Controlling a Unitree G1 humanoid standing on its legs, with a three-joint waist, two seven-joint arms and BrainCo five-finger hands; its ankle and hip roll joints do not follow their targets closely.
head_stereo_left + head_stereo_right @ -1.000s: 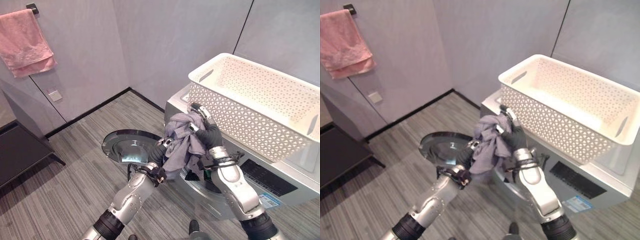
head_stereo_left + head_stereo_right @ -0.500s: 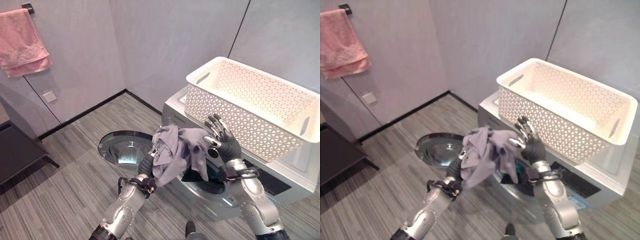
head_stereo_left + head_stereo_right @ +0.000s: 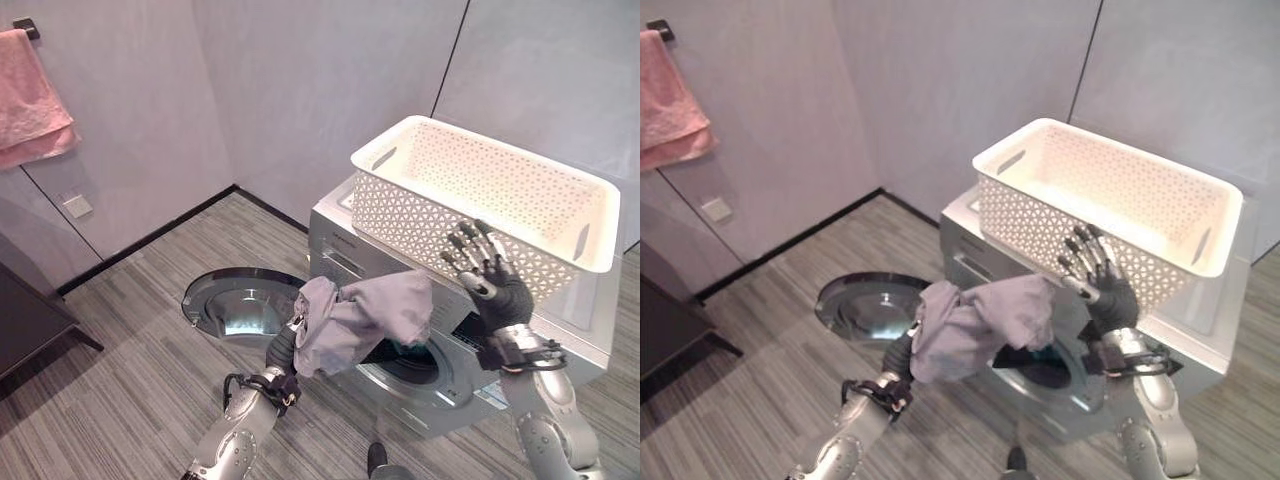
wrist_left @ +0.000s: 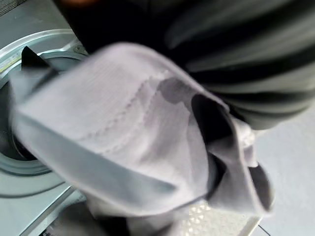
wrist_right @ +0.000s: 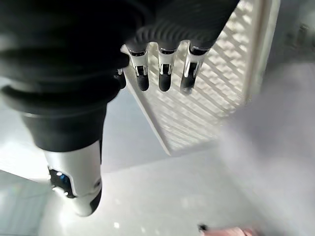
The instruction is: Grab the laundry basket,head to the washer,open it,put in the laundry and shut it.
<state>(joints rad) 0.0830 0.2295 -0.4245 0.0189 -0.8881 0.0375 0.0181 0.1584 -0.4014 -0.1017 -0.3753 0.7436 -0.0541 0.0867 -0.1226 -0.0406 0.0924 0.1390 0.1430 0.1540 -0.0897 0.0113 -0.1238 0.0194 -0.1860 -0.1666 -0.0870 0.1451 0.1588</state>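
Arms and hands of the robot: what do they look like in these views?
Both arms are silver-grey, with black bands at the joints. The right hand has silver fingers with dark tips, and a dark ribbed cover over its back and wrist. A black cable loops at the left wrist, where the left hand shows the same dark cover.

The room has smooth pale grey-lilac wall panels split by thin dark vertical seams, meeting in a corner behind the machine, and a dark skirting strip runs along their foot. The floor is laid in grey wood-grain planks with streaks of lighter and darker tone. A pink towel hangs from a small dark hook high on the left wall, a small pale wall plate sits lower on that wall, and the corner of a dark low cabinet juts in at the left edge
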